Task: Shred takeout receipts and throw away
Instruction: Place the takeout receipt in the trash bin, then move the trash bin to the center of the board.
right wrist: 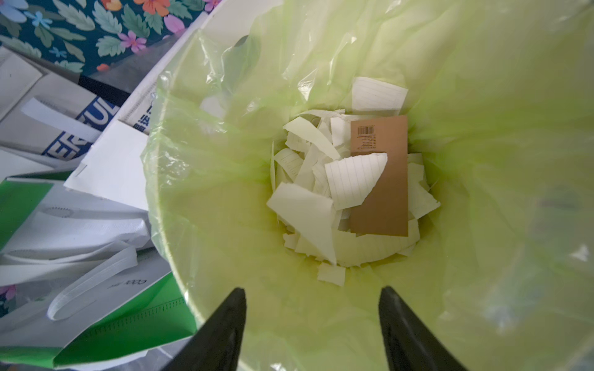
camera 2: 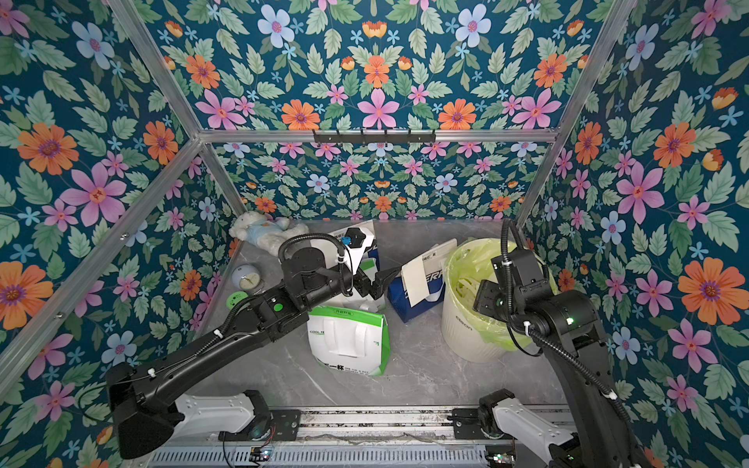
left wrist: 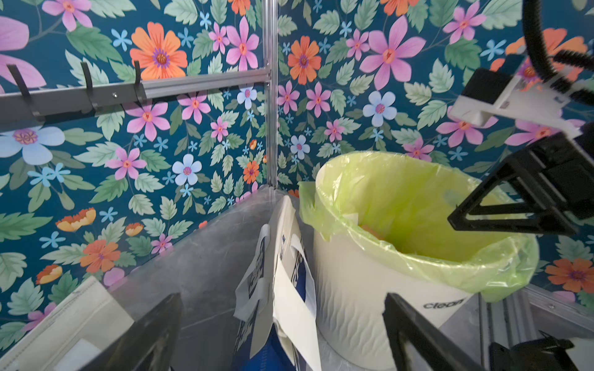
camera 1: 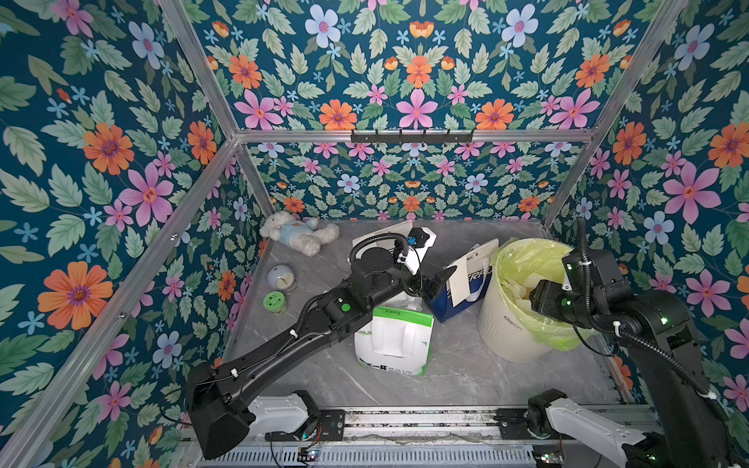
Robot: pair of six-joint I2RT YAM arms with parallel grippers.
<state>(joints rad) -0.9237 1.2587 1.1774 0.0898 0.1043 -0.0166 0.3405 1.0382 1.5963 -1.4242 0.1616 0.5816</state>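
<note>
Right wrist view: right gripper (right wrist: 311,289) hangs over lined trash bin (right wrist: 199,199), fingers spread, nothing btwn. Torn receipt pieces (right wrist: 305,212) lie at its bottom, so drop step looks done. In a top view, left gripper (camera 1: 441,281) is spread wide, empty, beside whole receipt sheet (camera 1: 462,283) against blue-and-white bag (camera 1: 446,310). Next prob: pinch sheet edge w/o snagging bag handle.

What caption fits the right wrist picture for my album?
Open right end effector above torn paper scraps in the green-lined bin.
</note>
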